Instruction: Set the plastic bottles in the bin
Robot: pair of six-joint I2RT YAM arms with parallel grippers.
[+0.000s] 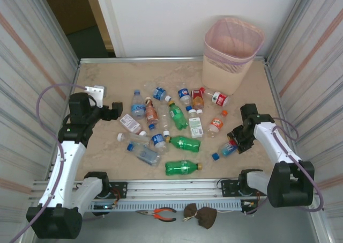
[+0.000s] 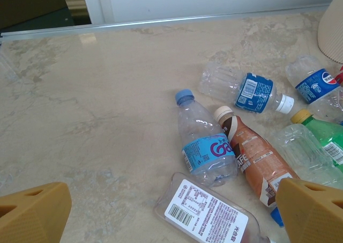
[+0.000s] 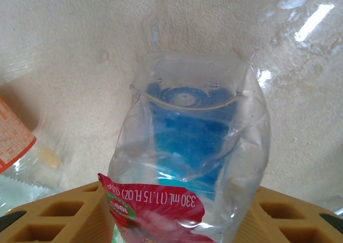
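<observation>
Now the right pincer (image 1: 236, 141) seems to be pinching a small clear plastic bottle with a red label (image 3: 187, 125), low on the desk (image 1: 107, 76) (its grip is half hidden). The left pincer (image 1: 115, 111) is spread wide. I think the next move is to open the right pincer while keeping it low over the desk.
</observation>
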